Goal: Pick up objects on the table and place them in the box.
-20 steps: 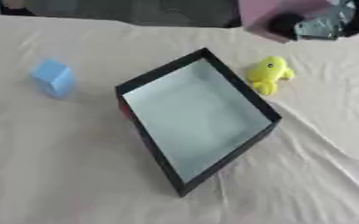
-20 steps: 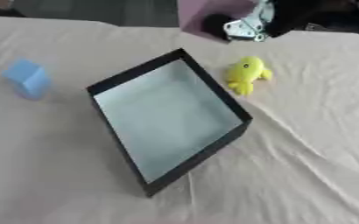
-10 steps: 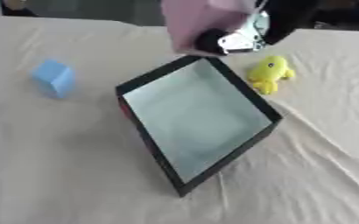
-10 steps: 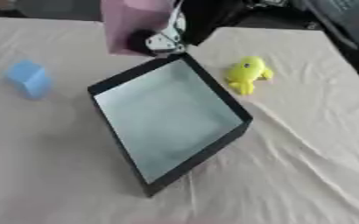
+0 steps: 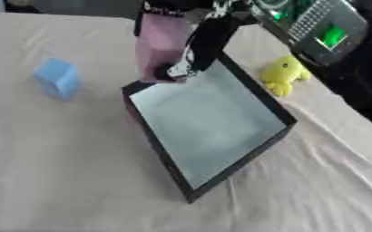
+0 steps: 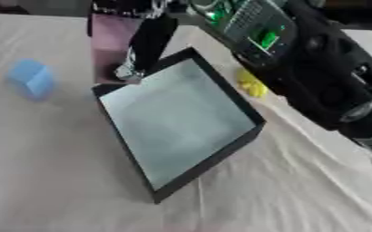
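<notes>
Evidently, a pale pink block (image 5: 162, 41) is pinched in the right hand (image 5: 191, 59) and held above the left side of the black-walled, pale-floored box (image 5: 209, 118), seemingly for release inside.

One black box (image 5: 209, 131), one blue block (image 5: 58, 78), one yellow toy (image 5: 283, 74), one pink object (image 5: 161, 41), one table (image 5: 54, 167)
</notes>
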Action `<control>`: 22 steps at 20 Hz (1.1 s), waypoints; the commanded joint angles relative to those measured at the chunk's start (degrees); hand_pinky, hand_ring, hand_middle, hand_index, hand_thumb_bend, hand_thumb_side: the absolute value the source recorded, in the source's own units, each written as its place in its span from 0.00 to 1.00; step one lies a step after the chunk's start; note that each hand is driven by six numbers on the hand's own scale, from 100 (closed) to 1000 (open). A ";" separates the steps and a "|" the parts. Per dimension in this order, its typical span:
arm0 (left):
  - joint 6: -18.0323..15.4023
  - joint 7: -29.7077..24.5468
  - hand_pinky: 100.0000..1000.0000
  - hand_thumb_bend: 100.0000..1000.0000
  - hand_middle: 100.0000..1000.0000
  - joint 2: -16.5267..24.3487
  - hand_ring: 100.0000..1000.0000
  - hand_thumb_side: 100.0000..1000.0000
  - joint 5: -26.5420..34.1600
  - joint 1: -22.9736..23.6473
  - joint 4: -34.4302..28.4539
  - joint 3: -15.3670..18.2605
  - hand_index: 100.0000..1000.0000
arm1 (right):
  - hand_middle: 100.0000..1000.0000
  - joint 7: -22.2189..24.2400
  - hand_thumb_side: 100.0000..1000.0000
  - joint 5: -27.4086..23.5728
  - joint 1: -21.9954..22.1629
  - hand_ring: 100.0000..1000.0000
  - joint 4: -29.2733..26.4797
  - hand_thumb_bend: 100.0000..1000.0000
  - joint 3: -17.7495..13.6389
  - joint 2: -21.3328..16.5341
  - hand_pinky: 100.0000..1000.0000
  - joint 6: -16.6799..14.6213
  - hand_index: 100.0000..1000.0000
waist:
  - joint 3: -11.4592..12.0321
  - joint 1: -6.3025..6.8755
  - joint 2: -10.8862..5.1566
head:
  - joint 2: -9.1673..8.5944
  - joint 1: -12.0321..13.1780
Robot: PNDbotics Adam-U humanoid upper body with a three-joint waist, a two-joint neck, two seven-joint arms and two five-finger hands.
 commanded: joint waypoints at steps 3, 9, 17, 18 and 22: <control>0.06 0.04 0.81 0.00 0.75 0.38 0.72 0.78 0.05 -0.74 -0.99 0.47 0.75 | 0.51 0.28 0.10 4.54 0.45 0.61 4.56 0.25 -0.47 0.82 0.75 -4.40 0.73 | 0.07 0.59 -0.44 | -0.08 0.06; 0.06 -0.02 0.81 0.00 0.75 0.21 0.72 0.78 -0.06 -0.52 -0.85 0.57 0.75 | 0.51 0.23 0.12 7.52 2.29 0.61 8.41 0.27 -0.32 -0.30 0.74 -7.12 0.72 | 0.01 0.78 -0.01 | -0.08 0.32; 0.04 -0.28 0.81 0.00 0.75 -0.04 0.72 0.78 -0.03 -0.69 -0.80 0.49 0.75 | 0.54 0.43 0.11 8.68 4.01 0.64 10.66 0.37 -0.21 -0.73 0.76 -9.27 0.75 | -0.11 1.07 0.48 | -0.08 0.29; 0.03 -0.31 0.81 0.00 0.75 -0.04 0.72 0.78 -0.03 -0.70 -0.79 0.48 0.75 | 0.56 0.78 0.12 9.00 4.13 0.65 10.91 0.37 -0.06 -0.66 0.77 -9.83 0.76 | -0.12 1.10 0.50 | -0.08 0.31; 0.01 -0.37 0.81 0.00 0.75 -0.02 0.72 0.78 0.00 -0.73 -0.79 0.49 0.75 | 0.61 1.23 0.12 11.74 4.98 0.70 12.73 0.36 0.06 -0.47 0.78 -12.53 0.81 | -0.10 1.12 0.52 | -0.08 0.36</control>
